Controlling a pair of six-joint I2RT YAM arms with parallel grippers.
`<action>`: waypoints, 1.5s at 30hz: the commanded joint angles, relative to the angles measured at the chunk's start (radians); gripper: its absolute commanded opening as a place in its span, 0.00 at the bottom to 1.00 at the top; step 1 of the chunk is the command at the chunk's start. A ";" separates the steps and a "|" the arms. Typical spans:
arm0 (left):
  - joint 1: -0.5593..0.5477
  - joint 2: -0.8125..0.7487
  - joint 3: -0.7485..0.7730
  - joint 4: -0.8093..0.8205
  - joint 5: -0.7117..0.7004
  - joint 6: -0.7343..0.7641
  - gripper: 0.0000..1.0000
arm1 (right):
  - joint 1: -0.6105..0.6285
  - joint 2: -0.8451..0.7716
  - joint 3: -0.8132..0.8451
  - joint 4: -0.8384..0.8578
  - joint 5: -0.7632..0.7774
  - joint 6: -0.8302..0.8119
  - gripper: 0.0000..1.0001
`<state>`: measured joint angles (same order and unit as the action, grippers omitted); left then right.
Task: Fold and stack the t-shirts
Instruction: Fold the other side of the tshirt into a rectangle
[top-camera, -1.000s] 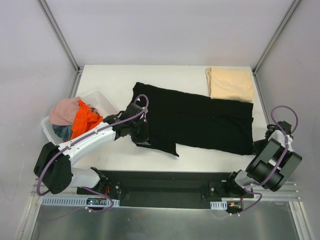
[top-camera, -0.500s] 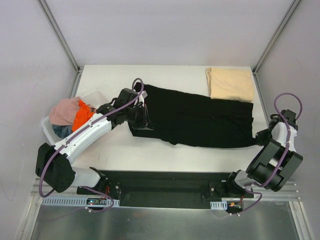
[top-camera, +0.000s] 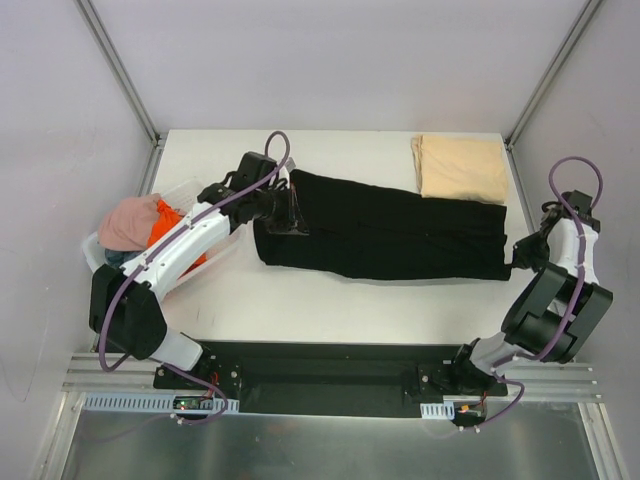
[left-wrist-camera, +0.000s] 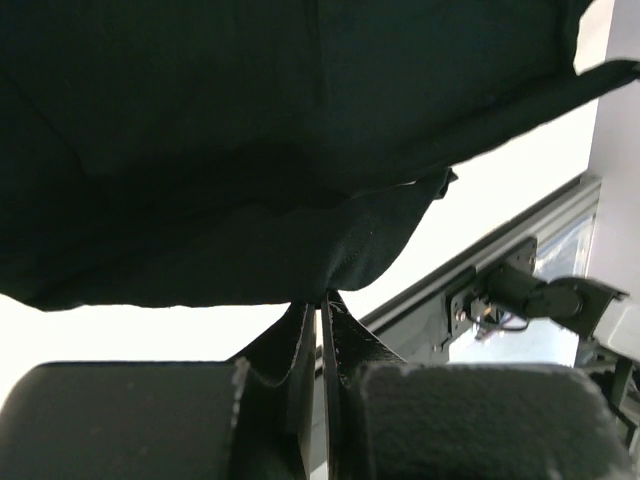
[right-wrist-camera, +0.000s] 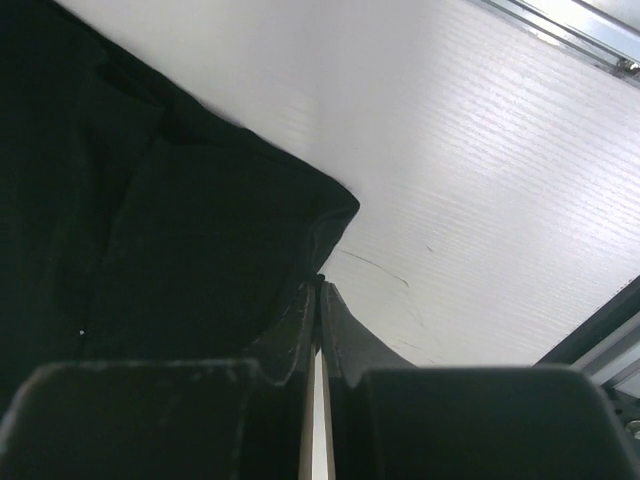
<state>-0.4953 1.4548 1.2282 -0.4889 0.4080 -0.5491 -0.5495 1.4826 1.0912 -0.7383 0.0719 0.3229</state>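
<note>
Top view: the black tee (top-camera: 390, 235), a long matte band, lies across the table (top-camera: 300, 300). A folded tan tee (top-camera: 460, 168) sits at the far right corner.
Left wrist: the left gripper (left-wrist-camera: 322, 305) is pinched tight on a black cloth fold.
Right wrist: the right gripper (right-wrist-camera: 318, 285) is clamped on the tee's corner, above the table's ribbed white surface.

Both arms reach forward, well apart, left hand (top-camera: 288, 214) and right hand (top-camera: 514, 256) each pinched closed.

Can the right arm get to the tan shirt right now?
Probably not yet: its jaws are shut on a corner of the black shirt. Otherwise the tan shirt lies close, nothing between.
</note>
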 joint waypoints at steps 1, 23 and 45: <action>0.012 0.025 0.105 0.010 -0.047 0.034 0.00 | 0.043 0.057 0.102 -0.052 0.051 -0.024 0.03; 0.057 0.252 0.390 0.012 -0.141 0.149 0.00 | 0.075 0.264 0.358 -0.111 0.054 -0.045 0.07; 0.129 0.710 0.826 0.004 -0.275 0.305 0.80 | 0.088 0.403 0.575 -0.156 0.120 -0.091 0.76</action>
<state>-0.3775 2.2044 1.9987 -0.4858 0.1753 -0.2657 -0.4667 1.9217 1.5871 -0.8425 0.1535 0.2646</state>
